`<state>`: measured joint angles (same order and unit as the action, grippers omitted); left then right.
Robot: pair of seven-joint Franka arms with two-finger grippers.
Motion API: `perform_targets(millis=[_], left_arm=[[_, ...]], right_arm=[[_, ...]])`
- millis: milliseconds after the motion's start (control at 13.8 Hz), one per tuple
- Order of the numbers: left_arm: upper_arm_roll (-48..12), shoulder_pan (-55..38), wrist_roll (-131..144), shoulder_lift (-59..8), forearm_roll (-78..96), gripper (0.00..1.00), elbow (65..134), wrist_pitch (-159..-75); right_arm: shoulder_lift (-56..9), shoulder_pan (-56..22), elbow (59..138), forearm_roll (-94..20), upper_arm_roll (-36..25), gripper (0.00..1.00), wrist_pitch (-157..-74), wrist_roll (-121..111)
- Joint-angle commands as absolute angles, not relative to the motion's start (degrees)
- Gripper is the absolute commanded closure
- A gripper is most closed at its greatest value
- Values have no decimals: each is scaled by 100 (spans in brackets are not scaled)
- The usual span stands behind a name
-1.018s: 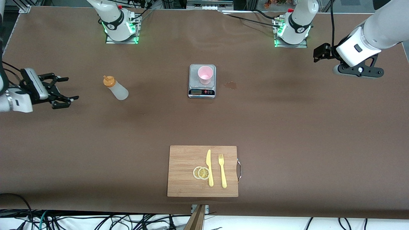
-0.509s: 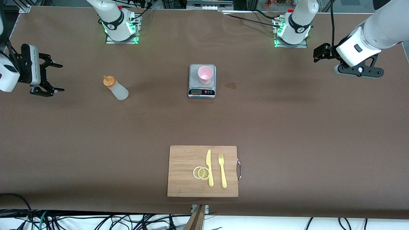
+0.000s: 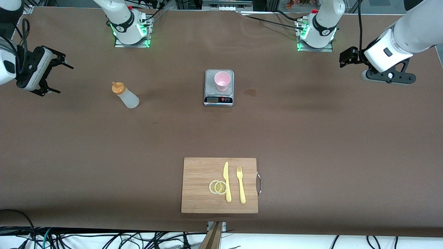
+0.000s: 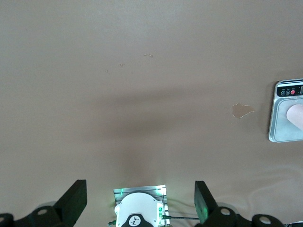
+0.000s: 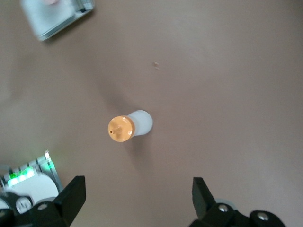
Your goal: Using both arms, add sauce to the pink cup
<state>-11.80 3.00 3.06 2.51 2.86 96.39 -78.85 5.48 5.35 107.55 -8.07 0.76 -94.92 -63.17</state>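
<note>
The sauce bottle [image 3: 125, 95] is a small translucent whitish squeeze bottle with an orange nozzle cap, standing upright on the brown worktop [image 3: 311, 138] toward the right arm's end. The pink cup [image 3: 222, 80], pale, tapered and without a handle, stands on a steel scale [image 3: 218, 96] near the middle of the worktop, with a small brownish stain [image 3: 250, 92] just beside the scale. The right pincer [image 3: 55, 73] hangs over the worktop's edge at the right arm's end, well apart from the bottle; its fingers [image 5: 71, 194] are spread wide and hold nothing, and the right wrist view shows the bottle [image 5: 129, 126] on the worktop below. The left pincer [image 3: 347, 57] waits over the left arm's end, well apart from the cup, its fingers [image 4: 75, 199] likewise spread and empty
</note>
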Motion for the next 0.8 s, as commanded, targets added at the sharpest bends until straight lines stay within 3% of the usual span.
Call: perform_targets(millis=[0, 436, 727], left_arm=[[-1187, 290, 316, 211, 176, 0, 9501, -7778], [-1187, 290, 316, 211, 176, 0, 9501, -7778], [-1187, 290, 316, 211, 176, 0, 9510, -7778]], right_arm=[[835, 238, 10951, -309, 79, 0, -9781, -4524], [887, -131, 10846, 97, 79, 0, -9765, -1568], [888, -246, 10654, 141, 79, 0, -9511, -1213]])
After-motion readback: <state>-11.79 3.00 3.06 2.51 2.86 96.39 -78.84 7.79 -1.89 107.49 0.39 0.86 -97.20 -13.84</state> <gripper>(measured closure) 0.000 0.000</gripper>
